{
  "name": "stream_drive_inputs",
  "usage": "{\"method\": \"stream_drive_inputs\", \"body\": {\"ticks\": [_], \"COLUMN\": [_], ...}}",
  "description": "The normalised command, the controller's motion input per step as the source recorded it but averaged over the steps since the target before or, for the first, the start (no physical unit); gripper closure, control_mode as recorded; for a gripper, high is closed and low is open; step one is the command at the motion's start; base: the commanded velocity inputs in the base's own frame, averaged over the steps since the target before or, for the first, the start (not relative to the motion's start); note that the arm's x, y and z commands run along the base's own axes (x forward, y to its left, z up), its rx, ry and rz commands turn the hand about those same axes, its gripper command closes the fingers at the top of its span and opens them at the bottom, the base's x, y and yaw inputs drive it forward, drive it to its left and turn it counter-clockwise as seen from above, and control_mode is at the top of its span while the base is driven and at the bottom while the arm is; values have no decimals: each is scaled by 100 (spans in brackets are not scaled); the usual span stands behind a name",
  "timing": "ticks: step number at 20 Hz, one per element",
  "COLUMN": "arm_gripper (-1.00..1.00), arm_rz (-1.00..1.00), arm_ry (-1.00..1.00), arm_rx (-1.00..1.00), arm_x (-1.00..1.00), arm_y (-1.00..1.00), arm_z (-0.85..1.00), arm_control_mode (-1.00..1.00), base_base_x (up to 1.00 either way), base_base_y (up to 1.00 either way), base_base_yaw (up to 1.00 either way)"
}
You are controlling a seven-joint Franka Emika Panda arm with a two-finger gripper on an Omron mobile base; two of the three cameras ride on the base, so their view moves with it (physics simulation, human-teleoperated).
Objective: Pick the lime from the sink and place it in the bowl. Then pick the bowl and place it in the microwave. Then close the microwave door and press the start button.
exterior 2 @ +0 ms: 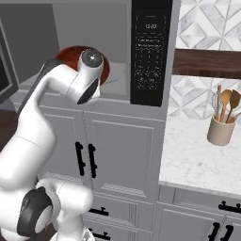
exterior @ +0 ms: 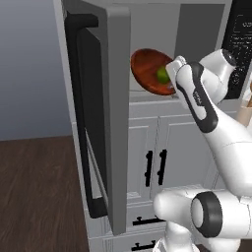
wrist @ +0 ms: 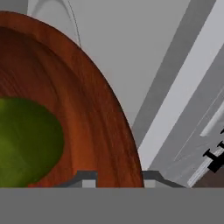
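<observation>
fingers (wrist: 114,177): clamped on bowl (exterior: 147,71) rim | lime (exterior: 163,74): sits inside bowl | bowl: tilted, inside microwave (exterior 2: 150,52) opening | microwave door (exterior: 101,113): open

Desk (exterior 2: 197,155): white marbled surface, right of the microwave column. On it, toward the far side near the patterned wall, one beige utensil holder (exterior 2: 220,130), upright, with wooden utensils (exterior 2: 228,102) standing in it.

Microwave cavity floor (exterior 2: 117,75): pale grey and bare where it shows. Whether the bowl (exterior: 150,70) rests on it or is held above it cannot be determined.

Floor (exterior: 39,192): dark wood planks, left of the cabinets.
</observation>
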Motion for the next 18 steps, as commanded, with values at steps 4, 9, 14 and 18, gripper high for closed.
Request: {"method": "stream_drive_inputs", "body": {"ticks": [4,9,14,18], "arm_gripper": [100,100,100,-100], "arm_rz": [-2,-4,-1,0], "arm_ry": [22,10,0,-12], "arm_rx": [1,0,-5,-4], "arm_x": [100,59,52,-7], "arm_y": [0,0,21,8], "arm_z": [-14,12,-23,-15], "arm_control_mode": [-100,-100,-100,-100], "base_base_x": [0,0,0,0], "base_base_y": [0,0,0,0], "base_base_yaw": [0,0,0,0]}}
